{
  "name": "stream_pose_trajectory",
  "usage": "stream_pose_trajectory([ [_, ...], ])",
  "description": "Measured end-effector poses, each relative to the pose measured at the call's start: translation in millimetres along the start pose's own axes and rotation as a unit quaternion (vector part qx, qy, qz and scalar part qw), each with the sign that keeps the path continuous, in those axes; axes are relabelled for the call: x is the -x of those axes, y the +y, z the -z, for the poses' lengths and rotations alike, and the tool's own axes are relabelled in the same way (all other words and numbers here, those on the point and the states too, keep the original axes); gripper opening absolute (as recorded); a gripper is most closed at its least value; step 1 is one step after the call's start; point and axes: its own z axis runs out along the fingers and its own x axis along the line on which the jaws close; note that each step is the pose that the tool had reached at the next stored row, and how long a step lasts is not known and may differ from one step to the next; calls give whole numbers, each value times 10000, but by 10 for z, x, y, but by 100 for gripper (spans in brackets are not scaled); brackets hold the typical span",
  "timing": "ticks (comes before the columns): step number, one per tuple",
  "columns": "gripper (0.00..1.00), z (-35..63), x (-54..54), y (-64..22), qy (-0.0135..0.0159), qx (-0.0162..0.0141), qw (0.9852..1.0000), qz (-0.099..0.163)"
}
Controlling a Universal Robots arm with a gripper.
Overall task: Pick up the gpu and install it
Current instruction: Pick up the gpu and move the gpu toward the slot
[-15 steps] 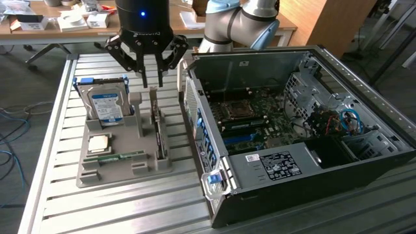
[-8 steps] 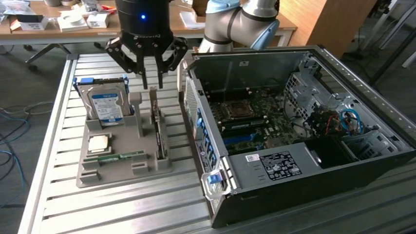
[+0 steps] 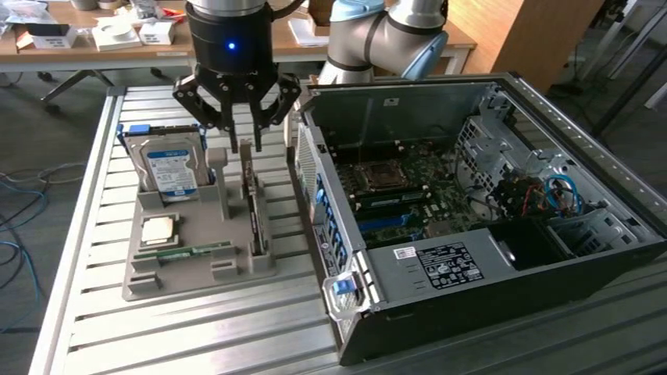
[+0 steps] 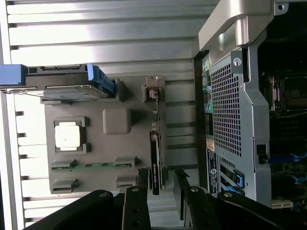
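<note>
The gpu [image 3: 253,209] is a thin dark card standing on its edge in a slot of the grey holder [image 3: 198,277], on the exterior view's right side of that holder. My gripper [image 3: 245,142] hangs open just above the card's far end, with one finger on each side of the card's line and not touching it. In the wrist view the gpu [image 4: 155,143] runs as a narrow dark strip toward my gripper [image 4: 160,181], whose fingers [image 4: 142,178] stand apart on either side of the card's end. Nothing is held.
The holder also carries a silver hard drive [image 3: 170,168] with a blue-white label, a square processor [image 3: 159,228] and a green memory stick [image 3: 187,251]. The open computer case [image 3: 469,219] lies close on the exterior view's right, its motherboard [image 3: 391,183] exposed. All rest on a slatted metal table [image 3: 208,328].
</note>
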Motion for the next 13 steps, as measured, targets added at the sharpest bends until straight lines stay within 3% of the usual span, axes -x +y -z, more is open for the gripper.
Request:
stream_pose_trajectory([
  [13,36,-236,-5,-11,0,0,10000,0],
])
